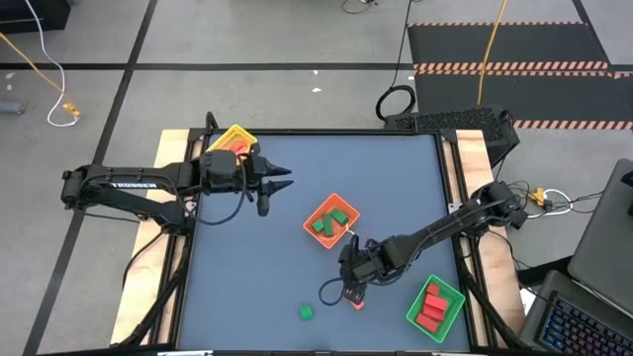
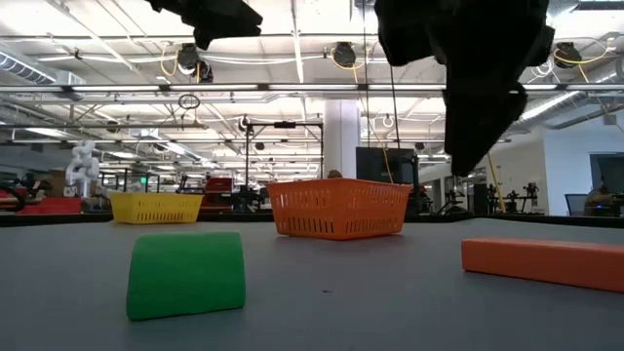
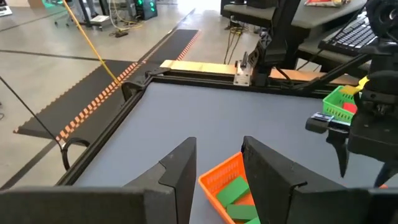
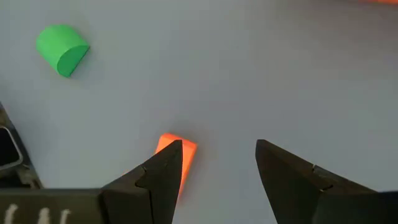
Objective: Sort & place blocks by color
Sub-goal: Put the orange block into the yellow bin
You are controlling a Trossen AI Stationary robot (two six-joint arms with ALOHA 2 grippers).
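A red-orange block (image 1: 357, 304) lies flat on the table near its front edge, and a green rounded block (image 1: 306, 312) lies to its left. My right gripper (image 4: 217, 168) hangs open, pointing steeply down just above the red-orange block (image 4: 176, 149), which shows beside one fingertip; the low view shows the fingers (image 2: 480, 117) clear of the block (image 2: 541, 261). The green block (image 4: 61, 48) lies farther off. My left gripper (image 3: 217, 168) stands open and empty in the air at the table's left, near the yellow tray (image 1: 232, 140).
An orange tray (image 1: 331, 222) holding green blocks sits mid-table. A green tray (image 1: 435, 307) with red blocks stands at the front right corner. The yellow tray at the far left holds red pieces. The table has a raised black frame (image 1: 465, 158).
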